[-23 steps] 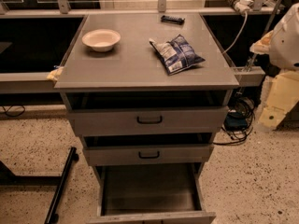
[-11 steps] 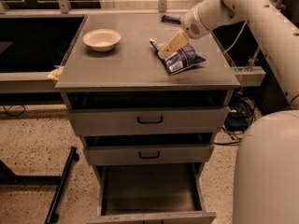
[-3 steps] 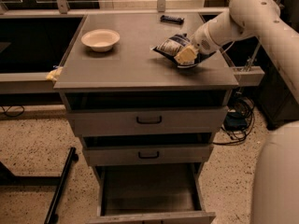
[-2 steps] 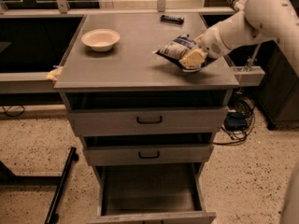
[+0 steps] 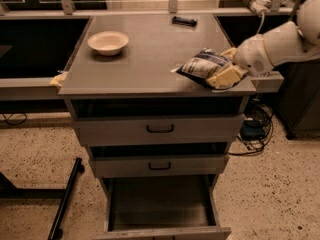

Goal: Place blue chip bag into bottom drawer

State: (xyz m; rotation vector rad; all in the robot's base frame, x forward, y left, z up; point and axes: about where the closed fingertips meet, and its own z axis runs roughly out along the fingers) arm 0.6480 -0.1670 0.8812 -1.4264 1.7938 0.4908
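The blue chip bag point(image 5: 203, 65), dark blue with white patches, is at the front right of the grey cabinet top, lifted slightly off it. My gripper point(image 5: 225, 69) comes in from the right on a white arm and is shut on the bag's right end, its tan fingers point(image 5: 223, 77) above and below it. The bottom drawer point(image 5: 160, 204) is pulled open under the two shallower drawers, and its flat floor is bare.
A cream bowl point(image 5: 108, 41) sits at the back left of the cabinet top point(image 5: 135, 59). A small black bar-shaped object point(image 5: 184, 20) lies at the back. Cables point(image 5: 252, 129) hang right of the cabinet. A black stand leg point(image 5: 65, 199) lies on the floor left.
My gripper closed on the bag and has carried it from the right middle of the top toward the front right edge. The drawers have not moved.
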